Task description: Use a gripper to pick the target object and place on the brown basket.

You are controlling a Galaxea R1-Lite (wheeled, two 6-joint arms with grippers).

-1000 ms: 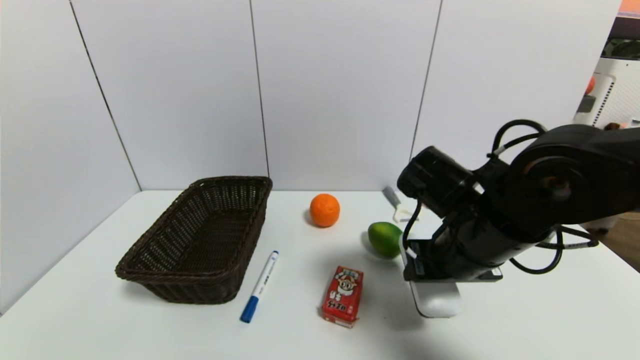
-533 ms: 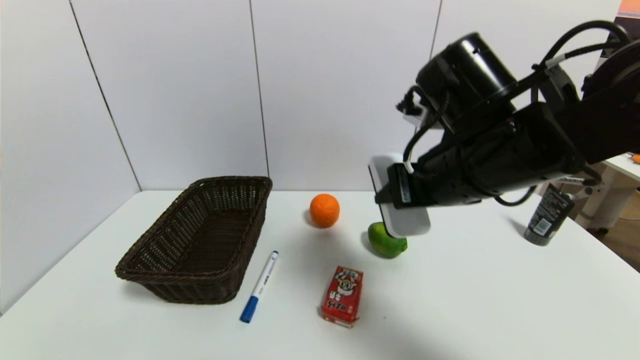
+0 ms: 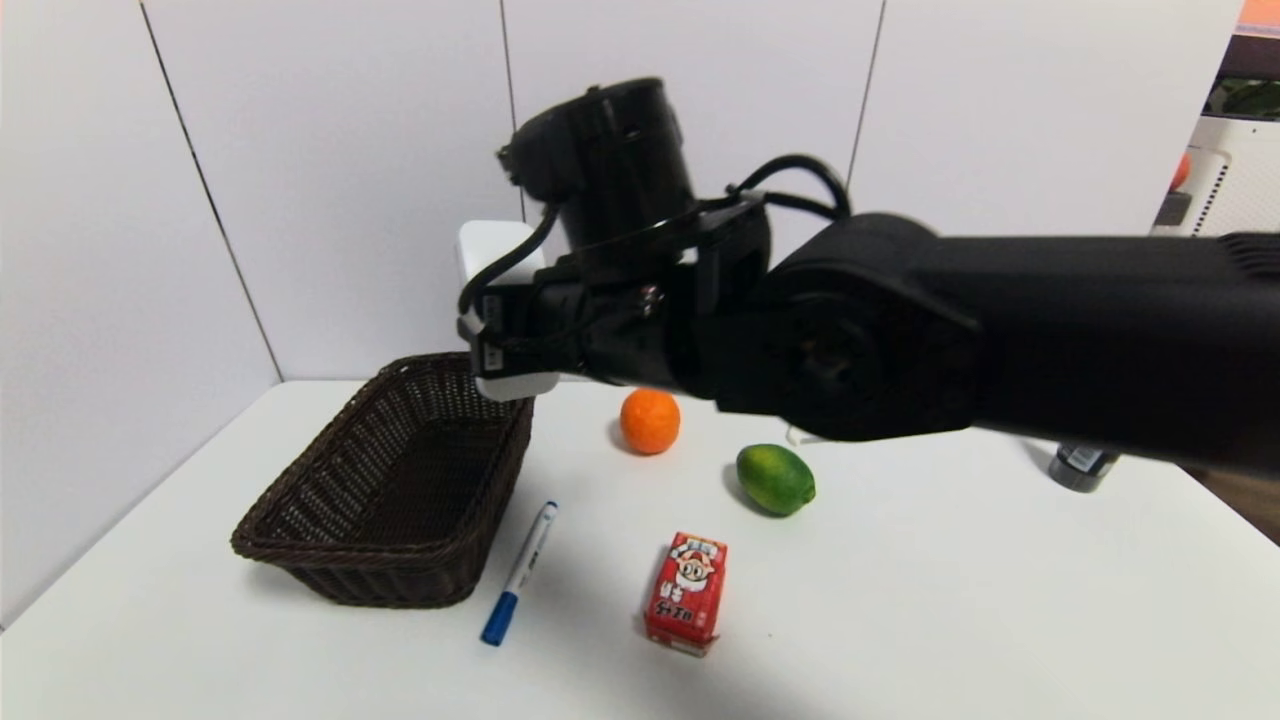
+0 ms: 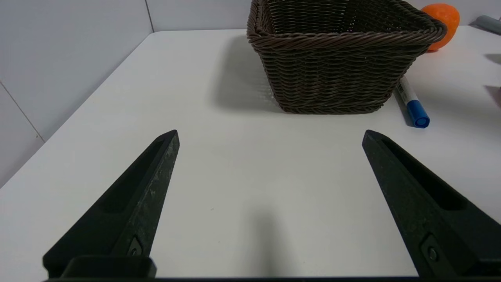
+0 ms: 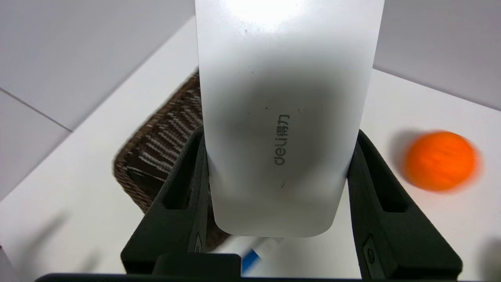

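Note:
My right gripper (image 3: 495,325) is shut on the flat white oblong case (image 3: 490,248) and holds it in the air above the far right end of the brown basket (image 3: 300,500). In the right wrist view the case (image 5: 282,98), marked with a grey logo, sits clamped between the two black fingers (image 5: 184,184), with the basket (image 5: 156,156) below it. My left gripper (image 4: 270,135) is open and empty, low over the table in front of the basket (image 4: 336,58); it is out of the head view.
On the white table (image 3: 950,600) lie a white blue-capped marker (image 3: 520,572) beside the basket, a red carton (image 3: 686,592), an orange (image 3: 649,420), a green lime (image 3: 775,478) and a dark can (image 3: 1078,465) at the right. White wall panels stand behind.
My right arm has lifted the white case off the table at the right and swung it left, from beside the lime to above the basket's far end.

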